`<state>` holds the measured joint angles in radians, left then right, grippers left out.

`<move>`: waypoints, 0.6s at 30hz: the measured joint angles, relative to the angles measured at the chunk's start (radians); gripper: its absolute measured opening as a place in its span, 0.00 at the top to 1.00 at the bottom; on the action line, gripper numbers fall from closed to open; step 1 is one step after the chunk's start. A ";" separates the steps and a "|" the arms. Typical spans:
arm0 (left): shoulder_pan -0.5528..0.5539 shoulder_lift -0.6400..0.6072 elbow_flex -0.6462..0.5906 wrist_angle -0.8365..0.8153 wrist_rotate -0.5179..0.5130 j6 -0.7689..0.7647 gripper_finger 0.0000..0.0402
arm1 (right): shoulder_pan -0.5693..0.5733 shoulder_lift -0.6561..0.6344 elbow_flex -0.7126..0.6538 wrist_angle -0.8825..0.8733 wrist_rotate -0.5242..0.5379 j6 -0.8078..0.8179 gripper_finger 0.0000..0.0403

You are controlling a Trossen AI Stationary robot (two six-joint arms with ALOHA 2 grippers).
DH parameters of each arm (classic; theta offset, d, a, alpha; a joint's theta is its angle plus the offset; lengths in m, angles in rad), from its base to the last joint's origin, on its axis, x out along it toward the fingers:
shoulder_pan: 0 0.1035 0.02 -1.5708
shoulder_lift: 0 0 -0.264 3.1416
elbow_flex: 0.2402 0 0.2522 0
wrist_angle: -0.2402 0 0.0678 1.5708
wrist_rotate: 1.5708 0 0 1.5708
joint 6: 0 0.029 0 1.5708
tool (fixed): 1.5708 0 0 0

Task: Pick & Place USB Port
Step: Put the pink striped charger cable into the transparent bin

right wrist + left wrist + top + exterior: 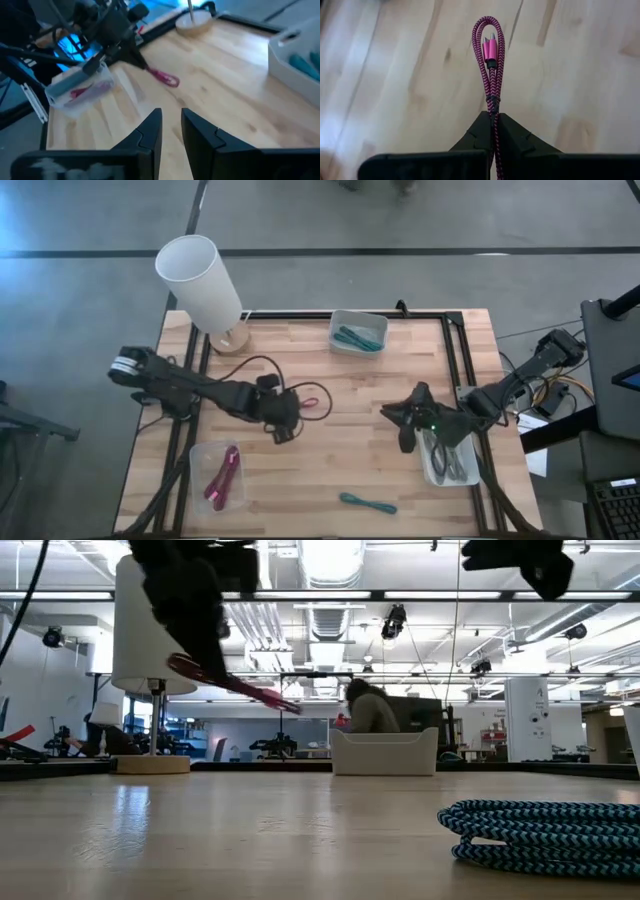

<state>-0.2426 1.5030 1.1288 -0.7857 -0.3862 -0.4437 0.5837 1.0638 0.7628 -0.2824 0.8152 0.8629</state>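
While the left gripper pinched only the middle of the pink cable above mid-surface, its free loop risked snagging the clear bin's rim; right gripper idled, empty and slightly parted.

Magenta cable, braided in a dark zigzag pattern, showing pink plugs with silver tips. Teal cable, woven in blue and black. Light wooden table showing pale grain, edged in black. White lamp standing on a tan base. Dark fingers.
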 joint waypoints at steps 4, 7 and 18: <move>-0.044 -0.031 -0.004 -0.113 -0.023 -0.133 0.96 | -0.039 0.000 0.000 0.038 -0.001 -0.075 0.82; -0.081 -0.045 -0.004 -0.254 -0.038 -0.310 0.96 | -0.069 0.000 0.000 0.032 -0.003 -0.082 0.81; -0.293 -0.051 0.029 -0.644 0.229 -0.896 0.96 | -0.135 0.000 0.000 0.031 -0.008 -0.165 0.83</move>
<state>-0.5351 1.4517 1.1581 -1.4301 -0.1567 -1.3399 0.4486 1.0639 0.7628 -0.2516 0.8076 0.6975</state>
